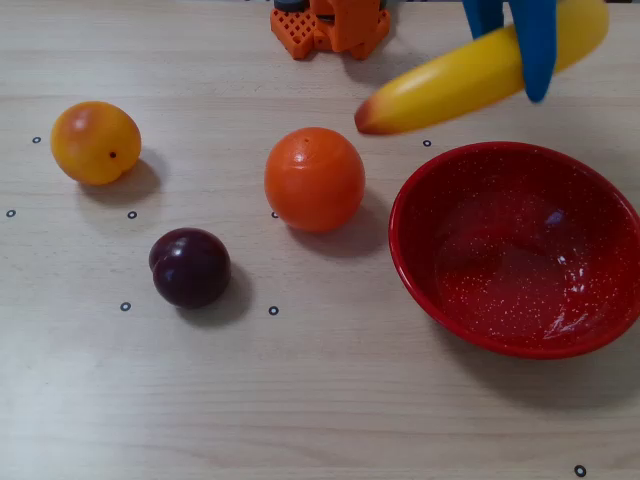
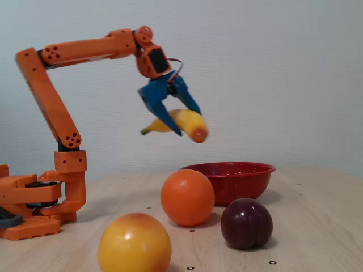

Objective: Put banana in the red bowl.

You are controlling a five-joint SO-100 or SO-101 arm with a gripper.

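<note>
The yellow banana [image 1: 470,78] [image 2: 184,122] hangs in the air, tilted, its orange-tinted blunt end lowest. My blue gripper [image 1: 538,85] [image 2: 186,122] is shut on it near its middle. In the overhead view the banana lies just beyond the far rim of the red bowl [image 1: 515,250], its blunt end to the left of the bowl. In the fixed view it floats well above and to the left of the red bowl [image 2: 229,180]. The bowl holds nothing.
An orange ball-like fruit [image 1: 314,179] [image 2: 188,197] stands just left of the bowl. A dark plum [image 1: 190,267] [image 2: 246,222] and a yellow-orange fruit [image 1: 95,142] [image 2: 134,243] lie further left. The arm's orange base [image 1: 330,25] [image 2: 34,204] is at the table's far edge.
</note>
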